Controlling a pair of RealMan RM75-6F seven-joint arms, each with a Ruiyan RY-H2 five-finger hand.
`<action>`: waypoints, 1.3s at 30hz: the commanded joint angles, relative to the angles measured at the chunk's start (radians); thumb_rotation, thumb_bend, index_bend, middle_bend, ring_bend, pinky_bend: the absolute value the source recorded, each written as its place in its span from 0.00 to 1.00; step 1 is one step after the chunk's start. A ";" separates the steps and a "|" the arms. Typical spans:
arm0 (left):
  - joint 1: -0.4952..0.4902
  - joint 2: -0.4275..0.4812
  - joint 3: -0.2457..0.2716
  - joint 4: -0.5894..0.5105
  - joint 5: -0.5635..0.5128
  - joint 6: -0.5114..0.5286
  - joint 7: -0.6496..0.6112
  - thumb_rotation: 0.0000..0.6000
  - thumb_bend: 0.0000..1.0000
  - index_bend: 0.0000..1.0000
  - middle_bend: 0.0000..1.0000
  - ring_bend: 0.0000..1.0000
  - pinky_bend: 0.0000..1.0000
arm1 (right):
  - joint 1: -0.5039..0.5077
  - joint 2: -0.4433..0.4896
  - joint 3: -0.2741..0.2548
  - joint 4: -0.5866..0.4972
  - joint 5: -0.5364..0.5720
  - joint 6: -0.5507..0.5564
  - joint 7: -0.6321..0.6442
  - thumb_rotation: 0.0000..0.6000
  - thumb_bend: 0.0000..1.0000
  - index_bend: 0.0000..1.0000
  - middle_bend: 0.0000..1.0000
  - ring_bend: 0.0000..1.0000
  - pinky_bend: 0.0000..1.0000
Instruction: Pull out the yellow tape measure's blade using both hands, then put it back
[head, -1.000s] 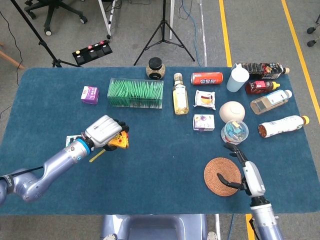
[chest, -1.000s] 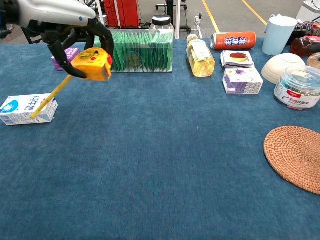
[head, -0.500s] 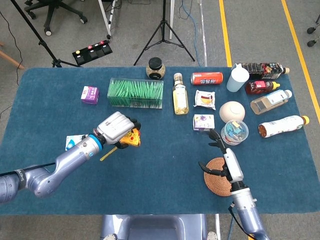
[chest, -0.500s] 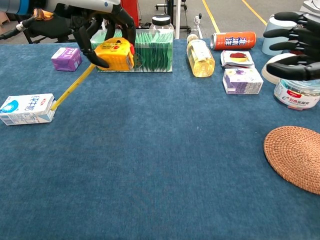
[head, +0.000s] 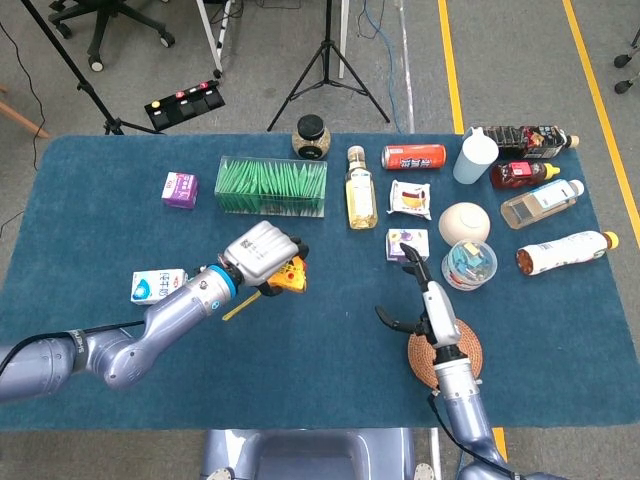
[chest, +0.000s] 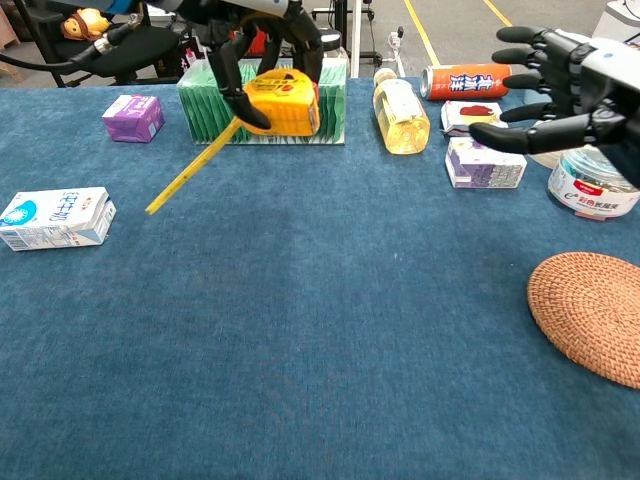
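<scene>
My left hand (head: 262, 252) (chest: 262, 40) grips the yellow tape measure (head: 288, 277) (chest: 283, 102) above the table's middle left. Its yellow blade (chest: 192, 170) (head: 238, 307) sticks out a short way, slanting down to the left, with its free tip hanging loose. My right hand (head: 424, 297) (chest: 556, 85) hovers open to the right of the tape measure, fingers spread, holding nothing and well apart from the blade.
A white milk carton (chest: 55, 218) lies at the left. A green box (chest: 265, 92), oil bottle (chest: 401, 112), red can (chest: 466, 80) and small packets (chest: 484, 161) line the back. A woven coaster (chest: 594, 314) and a lidded tub (chest: 596, 178) are at the right.
My left hand has carried the tape measure rightward, away from the milk carton. My right hand has moved left and forward, fingers spread.
</scene>
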 joint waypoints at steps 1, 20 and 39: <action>-0.061 -0.030 0.012 0.010 -0.081 0.020 0.038 1.00 0.33 0.56 0.44 0.43 0.59 | 0.021 -0.036 0.010 0.013 0.023 -0.004 -0.039 0.97 0.29 0.00 0.05 0.07 0.14; -0.252 -0.160 0.044 0.061 -0.356 0.102 0.132 1.00 0.33 0.56 0.45 0.44 0.59 | 0.062 -0.108 0.035 0.012 0.076 0.015 -0.161 0.98 0.29 0.00 0.03 0.04 0.09; -0.328 -0.226 0.026 0.098 -0.500 0.158 0.159 1.00 0.32 0.56 0.45 0.44 0.59 | 0.089 -0.152 0.046 0.024 0.112 0.012 -0.209 0.97 0.29 0.00 0.03 0.04 0.09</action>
